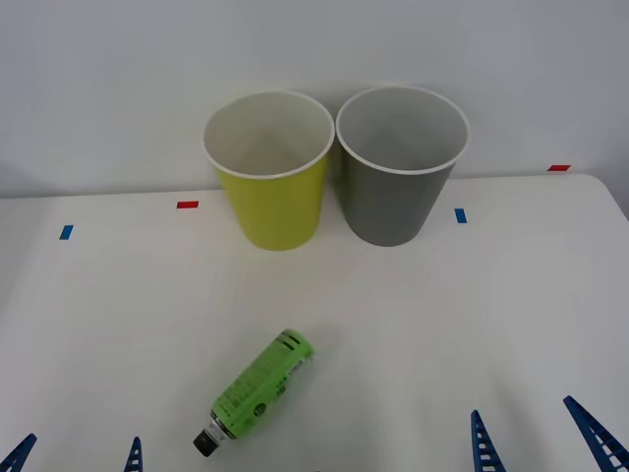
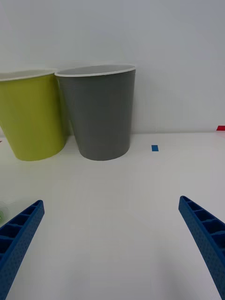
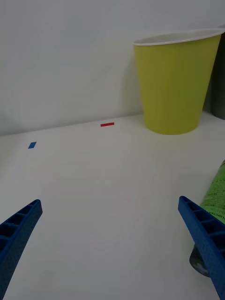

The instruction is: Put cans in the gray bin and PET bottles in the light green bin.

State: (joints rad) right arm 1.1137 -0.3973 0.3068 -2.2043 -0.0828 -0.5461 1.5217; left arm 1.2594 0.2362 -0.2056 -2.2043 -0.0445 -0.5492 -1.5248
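Two bins upright at the far side of the white table (image 1: 118, 295), against the wall, side by side, rims all but touching. Green bin (image 1: 270, 202) on the left, gray bin (image 1: 398, 192) on the right. Both white-rimmed, pale inside, with nothing visible in the part of each interior that shows from the front.

Bottle (image 1: 261, 385) lying on its side on the near part of the table, well apart from the bins, roughly in front of the green one. Black cap toward the robot and slightly left, base angled toward the bins. Green label with black and white print facing up.

Left gripper (image 1: 77, 455) raised at the near edge, left of the bottle, fingers spread wide, holding nothing; from its wrist camera, bottle just beside one finger (image 3: 206, 239), cap end partly behind it. Right gripper (image 1: 539, 433) at the near edge on the right, well apart from the bottle, likewise wide open and empty, facing the gray bin.

Small blue tape (image 1: 460, 214) and red tape (image 1: 187, 205) marks on the table near the bins.
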